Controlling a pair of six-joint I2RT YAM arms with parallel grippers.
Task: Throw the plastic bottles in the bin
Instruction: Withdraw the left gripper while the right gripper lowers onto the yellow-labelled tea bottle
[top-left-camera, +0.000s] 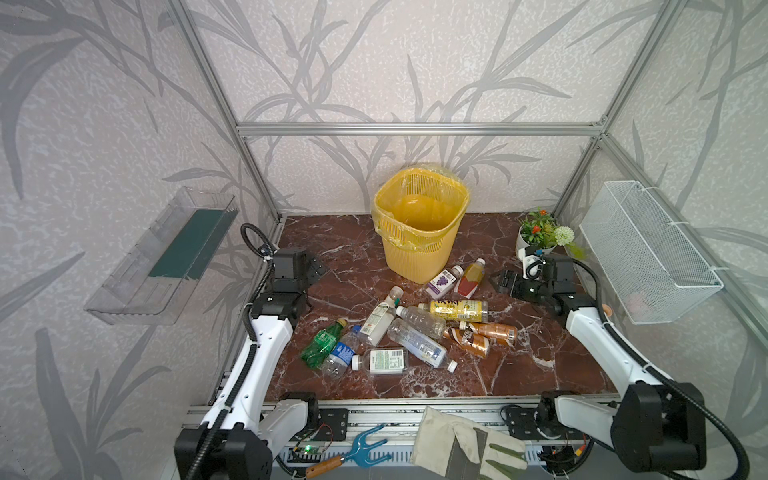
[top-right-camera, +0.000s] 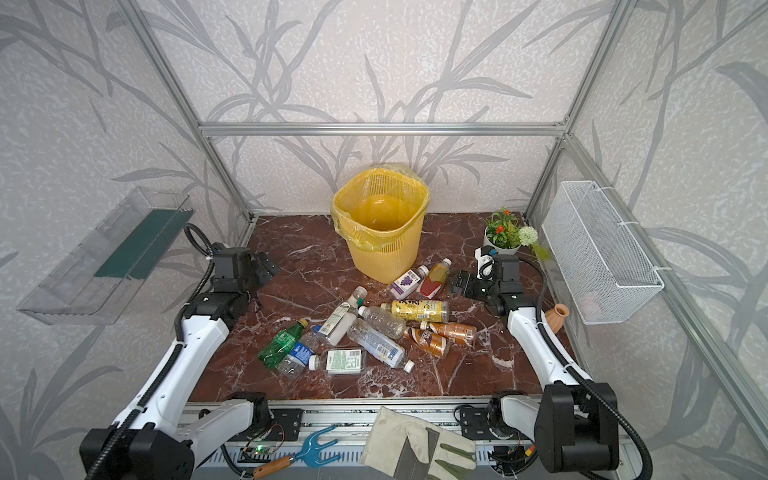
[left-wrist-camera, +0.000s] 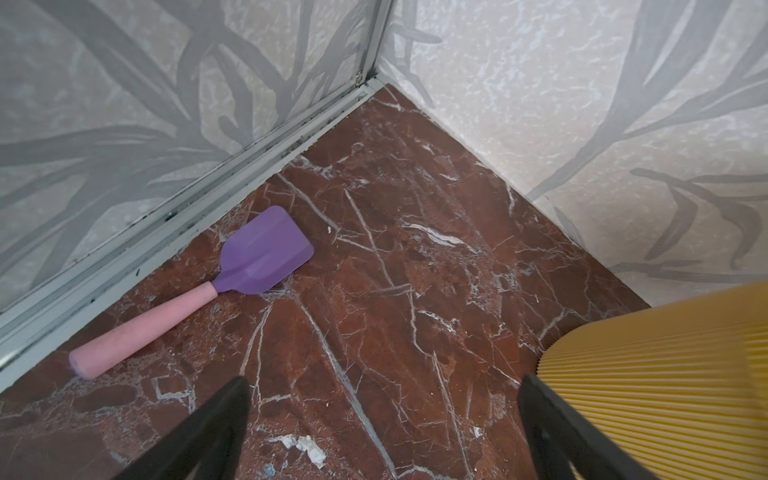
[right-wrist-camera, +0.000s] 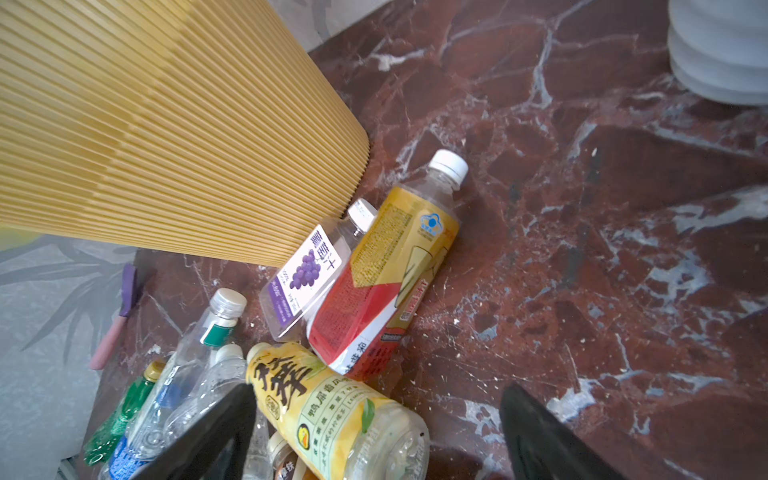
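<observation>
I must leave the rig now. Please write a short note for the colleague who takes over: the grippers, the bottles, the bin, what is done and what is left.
Left gripper: open, empty, over the bare marble table, left of the bin.
Right gripper: open, empty, at the right edge of the pile.
Plastic bottles: about a dozen, all lying on the table in front of the bin. The grape-label bottle and the red-and-yellow bottle are nearest it.
Done: nothing; no bottle visible in the bin.
Left: every bottle.
</observation>
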